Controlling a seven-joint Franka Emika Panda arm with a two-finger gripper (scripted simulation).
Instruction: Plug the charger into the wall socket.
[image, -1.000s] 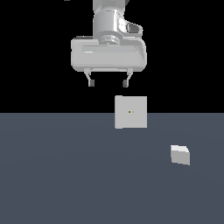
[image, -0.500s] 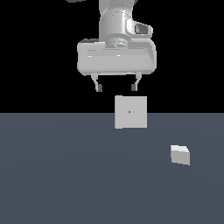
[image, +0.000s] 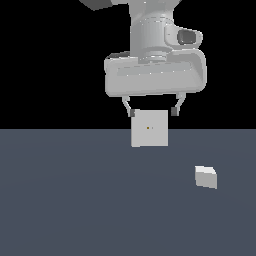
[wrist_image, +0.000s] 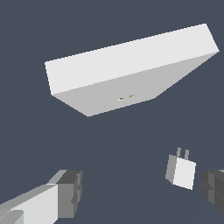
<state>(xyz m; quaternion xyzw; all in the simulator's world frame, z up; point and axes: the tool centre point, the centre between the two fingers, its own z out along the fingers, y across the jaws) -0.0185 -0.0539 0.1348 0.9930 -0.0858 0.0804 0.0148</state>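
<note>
Clearly our hand hangs with fingers apart and empty above the socket, while the charger lies well apart on the table. We risk clipping the socket when descending. One fingertip is cut off in the wrist view.

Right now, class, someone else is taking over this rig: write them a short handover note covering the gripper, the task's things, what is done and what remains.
Gripper: open, empty, raised above the floor.
Charger: lying loose on the floor, on the exterior view's right of the wall socket, prongs visible in the wrist view.
Wall socket: upright, nothing plugged in.
Done: nothing grasped yet.
Left: grasp the charger, line up its prongs, push it into the socket.
</note>
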